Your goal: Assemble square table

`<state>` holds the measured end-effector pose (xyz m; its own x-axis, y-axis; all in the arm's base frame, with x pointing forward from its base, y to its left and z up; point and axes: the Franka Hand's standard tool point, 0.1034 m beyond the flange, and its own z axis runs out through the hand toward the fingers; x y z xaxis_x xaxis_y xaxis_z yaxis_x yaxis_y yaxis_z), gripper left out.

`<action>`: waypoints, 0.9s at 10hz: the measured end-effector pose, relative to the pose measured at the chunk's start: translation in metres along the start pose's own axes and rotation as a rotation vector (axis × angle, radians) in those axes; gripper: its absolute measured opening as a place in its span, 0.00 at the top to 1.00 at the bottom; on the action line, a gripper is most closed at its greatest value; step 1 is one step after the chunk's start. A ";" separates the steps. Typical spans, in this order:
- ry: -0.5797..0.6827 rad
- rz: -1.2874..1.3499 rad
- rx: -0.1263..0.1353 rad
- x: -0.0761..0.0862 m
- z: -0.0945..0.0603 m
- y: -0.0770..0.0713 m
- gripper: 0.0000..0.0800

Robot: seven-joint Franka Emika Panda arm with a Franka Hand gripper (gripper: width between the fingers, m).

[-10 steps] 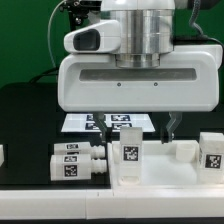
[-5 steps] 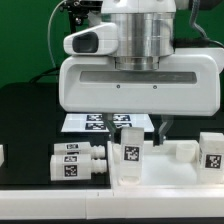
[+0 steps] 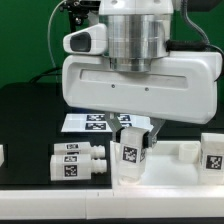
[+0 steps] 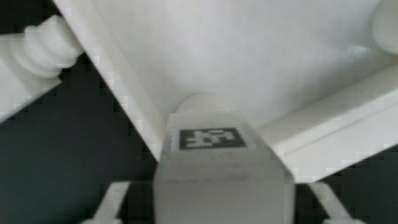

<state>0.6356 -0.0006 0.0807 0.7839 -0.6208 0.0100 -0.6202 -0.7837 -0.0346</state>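
Green backdrop (image 3: 25,40) stood behind a black tabletop (image 3: 30,120), with the marker board (image 3: 88,122) lying flat toward the back. The arm's broad white body filled the middle of the exterior view, and its hand (image 3: 135,135) hung low over the front of the scene.

An upright leg (image 3: 130,155) stood directly under the hand, its black-and-white tag facing the camera. The two fingers (image 3: 154,128) reached down on either side of the leg's top, so the leg sat between them. In the wrist view the same leg (image 4: 217,170) rose up the middle, tag (image 4: 214,138) near its rounded end, with a pale finger (image 4: 116,205) flanking it on each side. The pads were pressing on the sides of the leg.

The square slab (image 3: 170,168) lay under and beside that leg, toward the exterior view's right, next to the long white bar (image 3: 50,200) that ran along the front edge. From the wrist it showed as a wide white plane (image 4: 214,60) with a raised edge.

A pair of legs (image 3: 75,160) lay on their sides on the tabletop at the exterior view's left, close together, tags showing. Another leg (image 3: 212,155) sat at the far right, near the slab.
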 end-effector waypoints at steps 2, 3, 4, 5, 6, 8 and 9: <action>-0.011 0.306 0.010 0.002 0.001 -0.001 0.64; -0.025 0.503 0.034 0.002 0.001 -0.001 0.64; -0.036 0.691 0.052 0.001 0.002 -0.001 0.64; -0.039 0.768 0.053 0.001 0.002 -0.002 0.64; -0.046 0.831 0.059 0.001 0.002 -0.001 0.64; -0.054 0.914 0.064 0.002 0.002 -0.001 0.64; -0.051 0.831 0.062 0.001 0.003 0.000 0.55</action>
<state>0.6368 -0.0012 0.0777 0.0729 -0.9934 -0.0888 -0.9956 -0.0672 -0.0656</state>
